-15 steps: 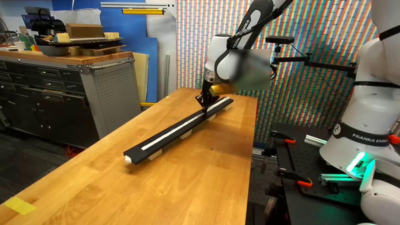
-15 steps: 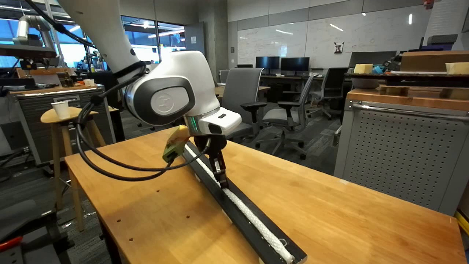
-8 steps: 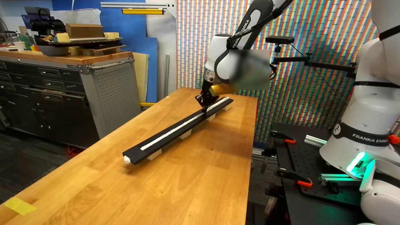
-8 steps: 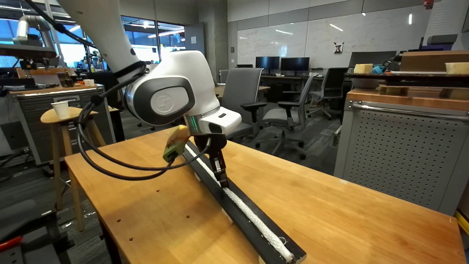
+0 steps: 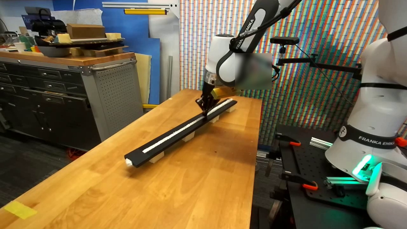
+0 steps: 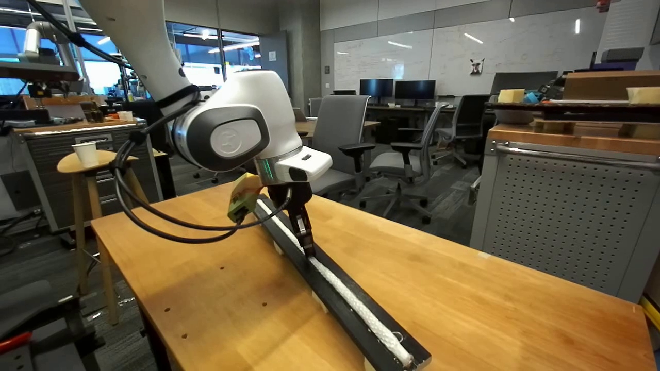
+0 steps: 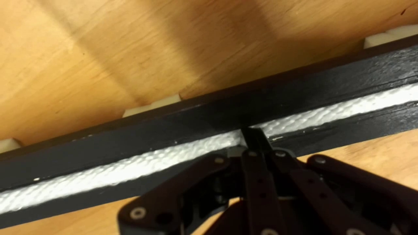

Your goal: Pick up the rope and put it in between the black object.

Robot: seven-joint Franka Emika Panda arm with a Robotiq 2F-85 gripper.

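Wrist view: white rope (image 7: 120, 171) along the black object (image 7: 147, 135), gripper (image 7: 254, 133) at it.
Left of the gripper I see the rope seated in the black object; next, the jaws pressed together, tips at the rope; right of them, the same.

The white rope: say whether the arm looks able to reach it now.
Probably yes: nothing visible blocks the shut end effector, its tip right at the rope, which lies exposed there in the black track.
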